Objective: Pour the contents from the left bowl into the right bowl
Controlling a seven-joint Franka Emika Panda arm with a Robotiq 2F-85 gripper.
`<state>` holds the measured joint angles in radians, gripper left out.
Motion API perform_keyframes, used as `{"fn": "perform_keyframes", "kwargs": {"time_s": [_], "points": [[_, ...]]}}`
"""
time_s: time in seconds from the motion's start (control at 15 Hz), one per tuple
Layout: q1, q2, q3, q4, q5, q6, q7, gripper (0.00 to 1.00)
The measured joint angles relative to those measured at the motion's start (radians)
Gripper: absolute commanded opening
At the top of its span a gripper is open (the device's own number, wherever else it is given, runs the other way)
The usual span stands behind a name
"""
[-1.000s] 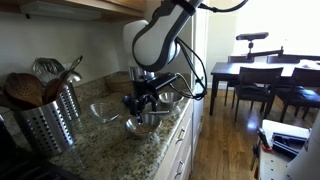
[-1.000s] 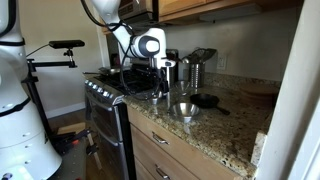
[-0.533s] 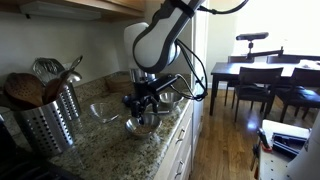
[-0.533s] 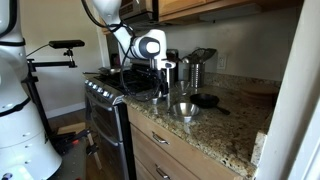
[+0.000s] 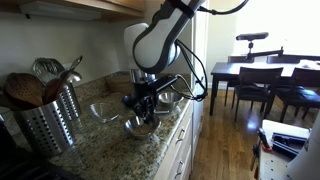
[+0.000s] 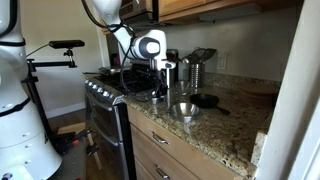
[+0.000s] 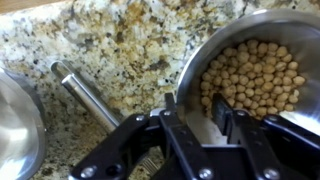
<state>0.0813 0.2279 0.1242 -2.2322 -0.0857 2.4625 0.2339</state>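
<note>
The left bowl (image 7: 205,58), wide and shiny steel, holds the contents (image 7: 250,75), a heap of tan-brown round grains. My gripper (image 7: 196,108) straddles its near rim, with one finger outside the wall and the other inside, next to the grains. The jaws stand narrow, but I cannot see whether the pads touch the wall. In both exterior views the gripper (image 5: 148,106) (image 6: 160,94) points down at the bowls on the granite counter. The right bowl (image 6: 185,108), smaller and silvery, sits close by near the counter's front edge. A shiny bowl edge (image 7: 12,120) shows at the left of the wrist view.
A perforated steel utensil holder (image 5: 50,120) and a clear glass bowl (image 5: 104,112) stand on the counter. A small black skillet (image 6: 205,100) lies behind the silvery one. A steel rod (image 7: 90,92) lies beside the gripped bowl. The stove (image 6: 105,85) adjoins the counter.
The jaws have drawn together around the left bowl's rim. The arm has lowered slightly, and the bowls have stayed in place.
</note>
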Motion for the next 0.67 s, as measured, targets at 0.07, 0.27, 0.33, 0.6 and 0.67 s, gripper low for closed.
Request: {"fn": "perform_keyframes", "kwargs": {"time_s": [0.07,0.27,0.33,0.6,0.67], "points": [[0.0,0.0,0.0,0.0,0.0,0.0,0.0,0.1],[0.001,-0.001,0.0,0.002,0.002,0.0,-0.001,0.1],[0.001,-0.003,0.0,0.005,0.002,0.0,-0.001,0.1],[0.006,-0.009,-0.002,0.012,0.005,0.0,-0.001,0.1],[0.006,-0.01,-0.003,0.012,0.005,0.0,-0.001,0.09]]}}
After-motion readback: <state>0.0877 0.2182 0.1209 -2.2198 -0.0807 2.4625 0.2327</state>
